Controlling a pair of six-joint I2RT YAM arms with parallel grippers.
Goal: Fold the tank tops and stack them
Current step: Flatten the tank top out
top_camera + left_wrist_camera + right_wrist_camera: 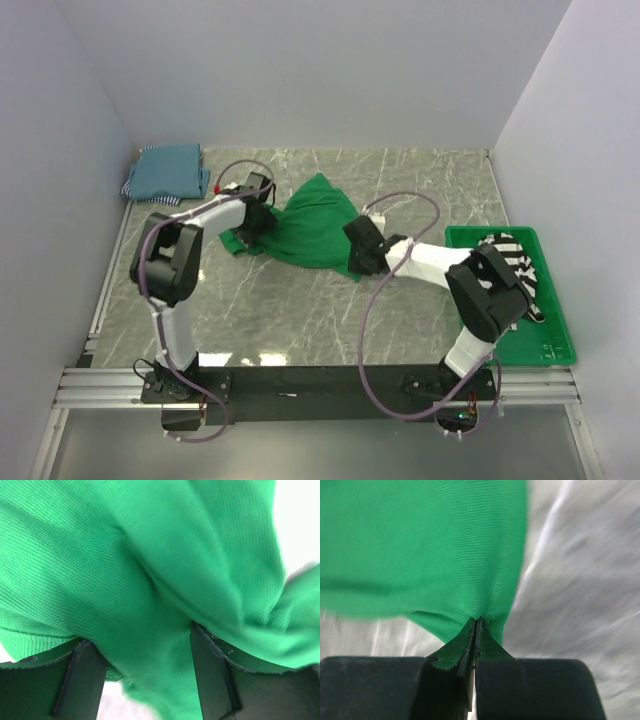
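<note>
The bright green tank top (312,230) lies bunched in the middle of the table. My left gripper (260,212) is at its left end; in the left wrist view its fingers (82,677) stand wide apart with green fabric (150,580) draped over and hanging between them, not clamped. My right gripper (358,250) is at the top's right edge, shut on the stitched hem of the green tank top (420,555), as the right wrist view (477,622) shows. The black-and-white striped tank top (515,262) lies in the tray. Folded teal-blue tops (168,170) sit at the back left.
A rigid green plastic tray (555,340) stands at the right edge of the marble table (300,320). White walls close in the back and both sides. Purple cables loop over both arms.
</note>
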